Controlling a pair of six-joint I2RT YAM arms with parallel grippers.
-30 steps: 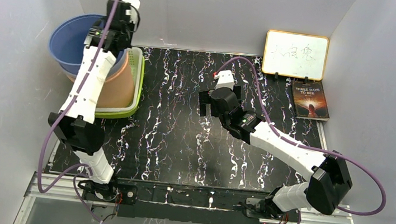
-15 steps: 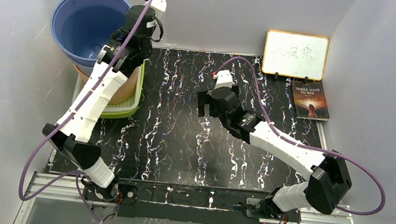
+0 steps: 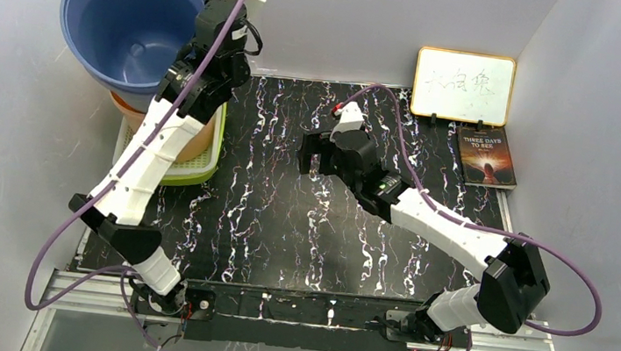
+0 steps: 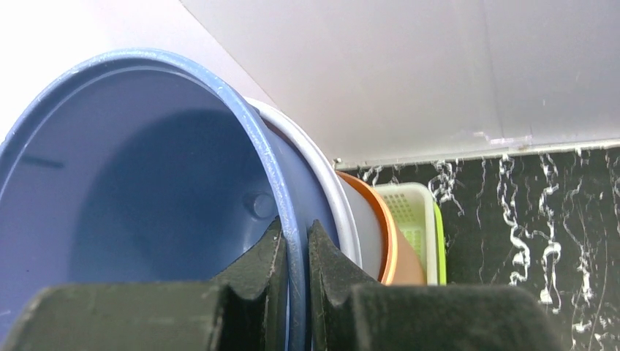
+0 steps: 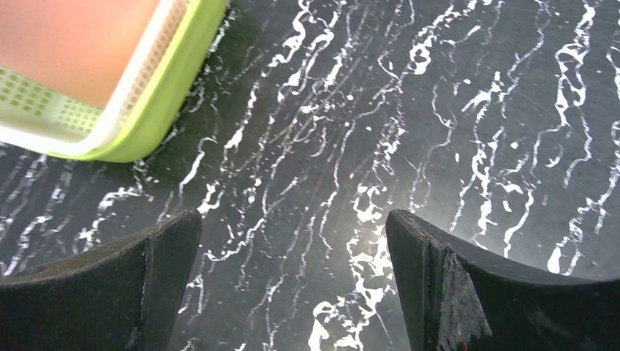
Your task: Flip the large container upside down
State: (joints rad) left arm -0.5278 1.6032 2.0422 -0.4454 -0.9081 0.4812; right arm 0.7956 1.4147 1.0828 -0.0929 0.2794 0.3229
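Left end effector (image 4: 295, 238) pinches the rim of the large blue container (image 3: 126, 18), held tilted above an orange tub (image 4: 398, 256).

The large blue plastic tub (image 3: 121, 21) now hangs higher and further to the rear left of the lime-green slotted basket (image 3: 203, 161) than a second ago, when it sat low over the orange bowl (image 3: 195, 138) in that basket. It looms larger in the top view, and more of the orange bowl shows beneath it. The left gripper (image 4: 295, 238), pinched on the tub's rim, is raised and shifted rightward above the basket's rear edge. The right gripper (image 5: 292, 227), jaws spread, sits slightly nearer the basket.
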